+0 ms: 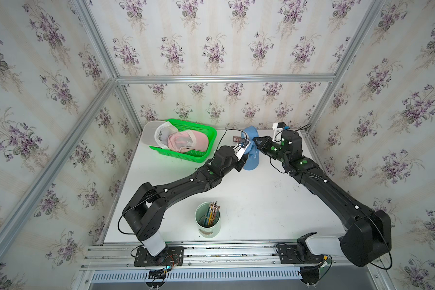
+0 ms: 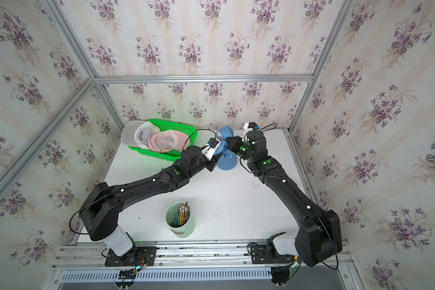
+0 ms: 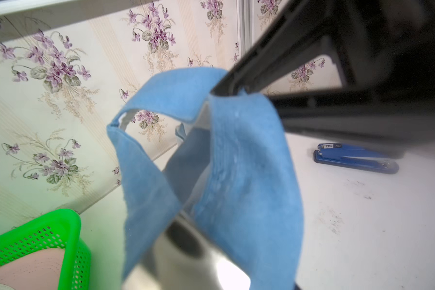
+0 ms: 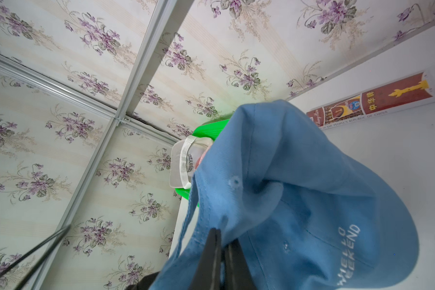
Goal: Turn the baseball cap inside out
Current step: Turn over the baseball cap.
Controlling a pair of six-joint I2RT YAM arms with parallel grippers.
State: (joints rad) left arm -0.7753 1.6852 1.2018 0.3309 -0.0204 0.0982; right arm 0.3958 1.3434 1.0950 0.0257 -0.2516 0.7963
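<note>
The blue baseball cap [image 1: 252,160] hangs above the back of the table between my two grippers, brim down, seen in both top views [image 2: 227,162]. My right gripper [image 1: 255,139] is shut on the cap's rim; in the right wrist view its black jaws [image 4: 222,241] pinch the blue cloth [image 4: 312,188] tightly. My left gripper [image 1: 246,151] reaches into the cap from the left. In the left wrist view the blue cloth [image 3: 249,175] drapes over a blurred pale finger [image 3: 176,261], so the jaws' gap does not show.
A green basket [image 1: 206,131] at the back left holds a white cap [image 1: 158,135] and a pink cap [image 1: 186,143]. A cup of pencils [image 1: 207,222] stands near the table's front. A blue stapler [image 3: 354,158] and a red box [image 4: 372,100] lie near the back wall.
</note>
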